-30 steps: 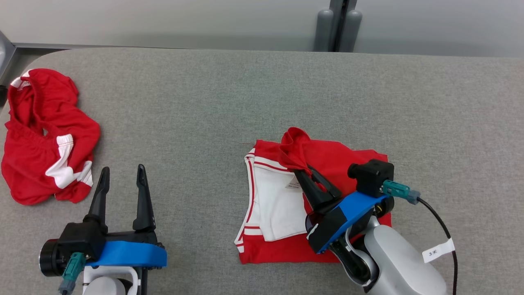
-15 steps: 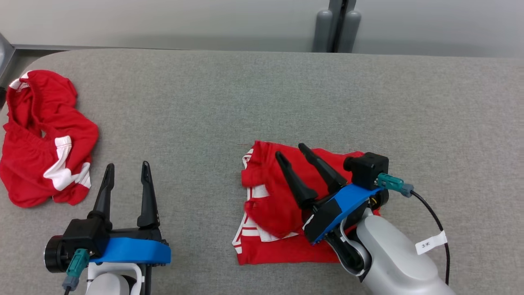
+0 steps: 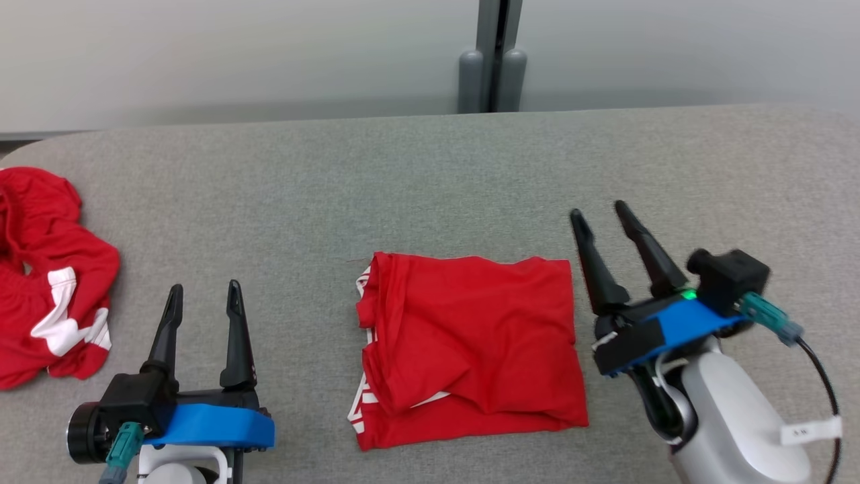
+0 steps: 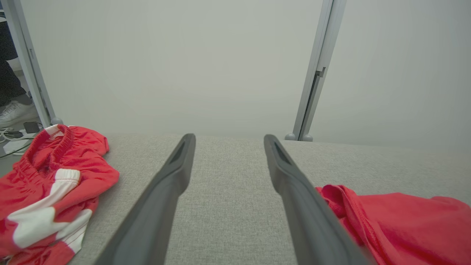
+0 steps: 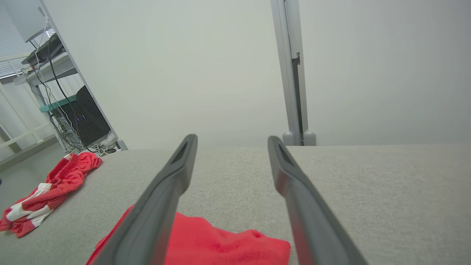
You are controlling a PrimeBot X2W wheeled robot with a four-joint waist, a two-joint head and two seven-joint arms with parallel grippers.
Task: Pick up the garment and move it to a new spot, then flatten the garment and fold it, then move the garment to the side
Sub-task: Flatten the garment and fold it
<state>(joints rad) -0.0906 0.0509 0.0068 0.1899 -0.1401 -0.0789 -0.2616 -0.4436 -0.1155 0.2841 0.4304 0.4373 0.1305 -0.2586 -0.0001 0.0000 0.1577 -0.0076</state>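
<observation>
The garment [image 3: 470, 343] lies folded on the table [image 3: 430, 181]; I think only moving it aside is left. The left gripper [image 3: 204, 288] and the right gripper [image 3: 598, 210] have fingers spread, holding nothing.

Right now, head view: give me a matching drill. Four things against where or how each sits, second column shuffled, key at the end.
Things
1. folded red garment
2. crumpled red-and-white garment
3. right gripper
4. grey post

Place or state
A. beyond the far edge of the table
B. jaws open, empty, just right of the folded piece
C. bunched at the table's left end
D. lying flat mid-table, between the two arms

Pairs: 1-D, 2-C, 3-B, 4-A
</observation>
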